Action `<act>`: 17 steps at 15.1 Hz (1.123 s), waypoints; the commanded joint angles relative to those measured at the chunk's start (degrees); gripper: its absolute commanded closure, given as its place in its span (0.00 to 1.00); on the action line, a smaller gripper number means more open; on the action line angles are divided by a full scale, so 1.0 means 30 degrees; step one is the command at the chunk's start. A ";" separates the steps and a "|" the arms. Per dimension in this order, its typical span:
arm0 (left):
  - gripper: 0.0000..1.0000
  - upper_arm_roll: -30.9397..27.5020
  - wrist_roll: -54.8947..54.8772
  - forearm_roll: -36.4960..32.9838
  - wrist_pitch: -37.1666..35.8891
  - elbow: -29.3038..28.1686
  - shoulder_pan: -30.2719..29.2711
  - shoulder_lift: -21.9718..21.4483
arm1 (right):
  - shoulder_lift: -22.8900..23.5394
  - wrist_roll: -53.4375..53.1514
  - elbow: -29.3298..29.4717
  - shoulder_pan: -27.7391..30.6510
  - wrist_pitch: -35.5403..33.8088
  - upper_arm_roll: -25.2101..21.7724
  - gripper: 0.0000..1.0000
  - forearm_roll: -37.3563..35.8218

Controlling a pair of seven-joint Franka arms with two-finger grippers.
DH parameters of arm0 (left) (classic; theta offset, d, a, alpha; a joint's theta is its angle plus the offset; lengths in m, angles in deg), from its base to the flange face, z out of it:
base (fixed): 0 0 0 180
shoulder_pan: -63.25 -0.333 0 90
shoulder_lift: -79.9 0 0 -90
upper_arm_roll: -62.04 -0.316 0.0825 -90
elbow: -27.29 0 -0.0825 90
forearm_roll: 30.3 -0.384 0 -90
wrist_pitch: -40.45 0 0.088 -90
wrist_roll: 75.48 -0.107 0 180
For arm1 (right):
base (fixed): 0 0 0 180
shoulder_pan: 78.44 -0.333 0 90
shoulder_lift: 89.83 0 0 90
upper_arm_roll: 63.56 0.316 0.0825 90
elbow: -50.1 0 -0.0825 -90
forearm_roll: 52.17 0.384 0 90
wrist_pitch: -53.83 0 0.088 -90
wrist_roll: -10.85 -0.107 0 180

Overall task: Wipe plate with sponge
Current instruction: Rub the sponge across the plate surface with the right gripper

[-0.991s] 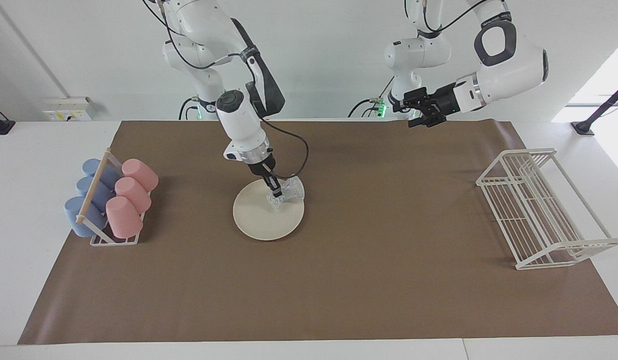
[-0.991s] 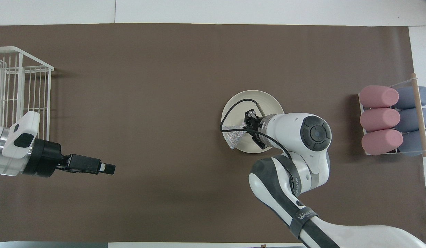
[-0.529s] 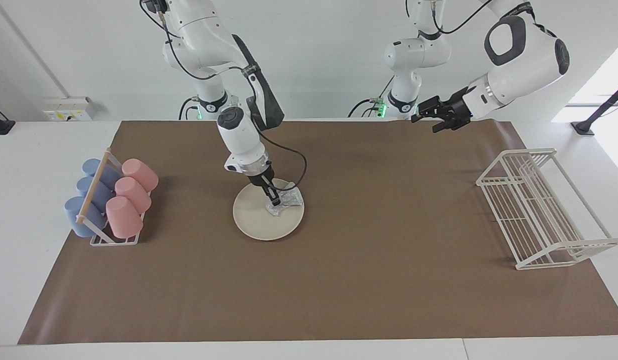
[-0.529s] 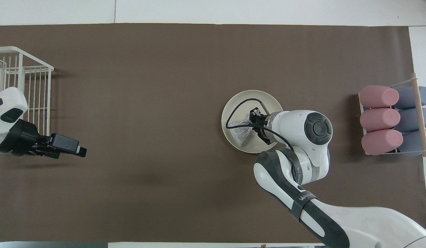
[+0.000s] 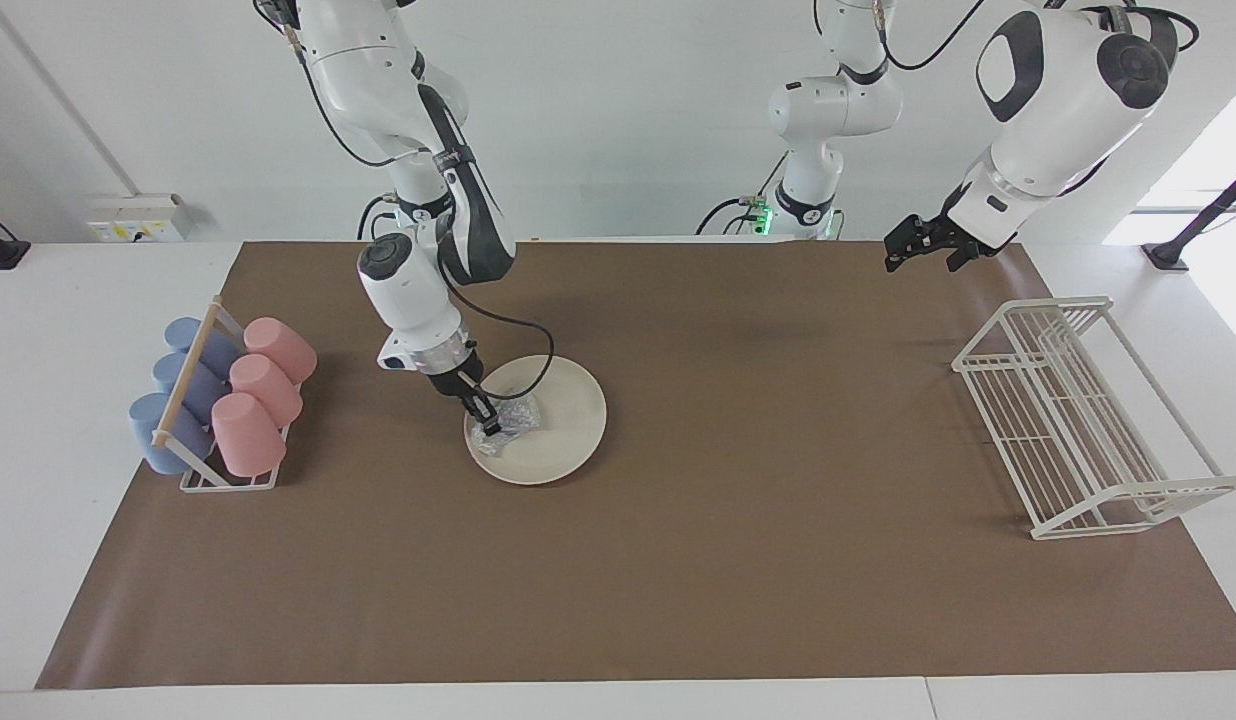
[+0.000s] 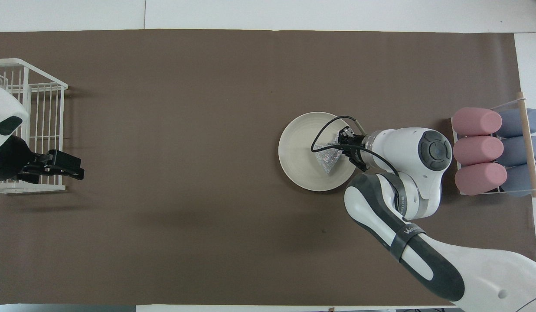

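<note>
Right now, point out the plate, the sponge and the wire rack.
plate [image 5: 568, 400]: facing view, bare inner surface.
sponge [image 5: 516, 414]: facing view, crumpled top.
wire rack [image 5: 1073, 440]: facing view, slatted floor.

High facing view toward robots, steep overhead view from robots' end, both covering the table [image 5: 678, 600].

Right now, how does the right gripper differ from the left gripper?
The right gripper is shut on the silvery speckled sponge, low on the round cream plate; the left gripper is open, holding nothing, raised near the white wire rack. Both are black two-finger grippers.
</note>
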 commanded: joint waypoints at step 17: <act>0.00 -0.2645 0.1133 -0.0542 0.0063 0.4042 0.2897 0.1889 | 0.0827 0.1215 -0.0467 -0.0369 0.1225 0.0063 1.00 0.0212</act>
